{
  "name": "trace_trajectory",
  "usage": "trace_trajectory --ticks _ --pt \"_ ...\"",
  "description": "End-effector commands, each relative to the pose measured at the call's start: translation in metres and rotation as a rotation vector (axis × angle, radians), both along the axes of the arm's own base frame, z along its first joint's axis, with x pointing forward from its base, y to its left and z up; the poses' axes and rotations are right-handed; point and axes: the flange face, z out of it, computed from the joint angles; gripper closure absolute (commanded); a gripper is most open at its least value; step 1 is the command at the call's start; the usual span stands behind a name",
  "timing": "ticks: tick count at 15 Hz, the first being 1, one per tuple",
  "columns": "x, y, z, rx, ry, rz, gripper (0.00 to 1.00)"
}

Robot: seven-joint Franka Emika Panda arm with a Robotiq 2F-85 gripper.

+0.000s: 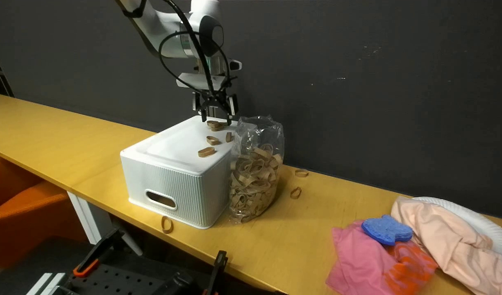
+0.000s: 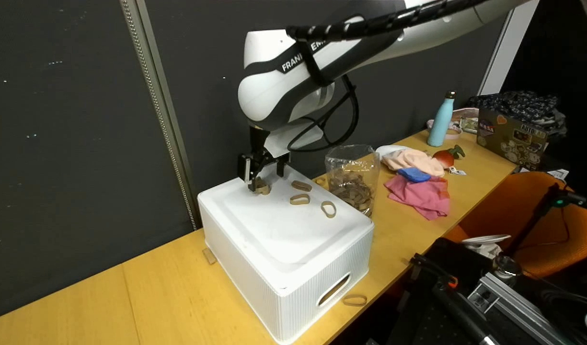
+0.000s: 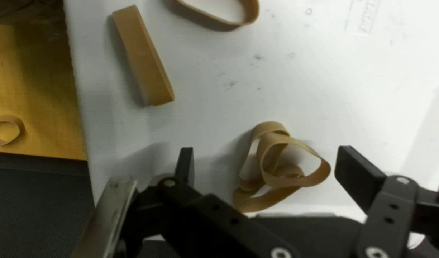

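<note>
My gripper (image 3: 266, 157) stands open above one end of the white box's lid (image 3: 348, 89). A small tangled heap of tan rubber bands (image 3: 314, 179) lies on the lid between the two fingers, with space on the left and a narrow gap on the right. In both exterior views the gripper (image 1: 216, 119) (image 2: 266, 179) is low over that heap (image 2: 261, 187). More single bands lie on the lid, among them one on its edge (image 3: 144, 57) and a loop (image 1: 206, 152). Beside the box stands a clear plastic bag (image 1: 255, 180) full of such bands.
Loose bands lie on the wooden table (image 1: 316, 221), one near its front edge. A dark wall (image 1: 357, 102) rises close behind. Farther along are a pink cloth (image 1: 357, 258), a blue sponge (image 1: 386, 230), a peach cloth (image 1: 451, 233), a white plate (image 1: 472, 217) and a blue bottle (image 2: 442, 122).
</note>
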Motion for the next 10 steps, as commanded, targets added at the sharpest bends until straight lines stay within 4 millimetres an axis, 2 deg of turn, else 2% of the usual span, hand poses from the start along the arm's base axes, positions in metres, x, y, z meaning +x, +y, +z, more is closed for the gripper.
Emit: trace_trajectory --ticks 1,2,4,6,7,10 --pt "0.0071 0.0022 0.0017 0.009 -0.016 -0.009 0.04" --pt "0.0073 0.0019 0.0006 0.01 -0.015 -0.009 0.03" --pt "0.0072 0.0009 -0.0029 0.009 -0.011 -0.009 0.08" --pt "0.0076 0.0002 -0.0052 0.008 -0.009 -0.009 0.32" --pt "0.0079 0.0005 -0.0062 0.007 -0.008 -0.009 0.34" --pt "0.0087 0.0007 -0.0079 0.006 -0.008 -0.007 0.57"
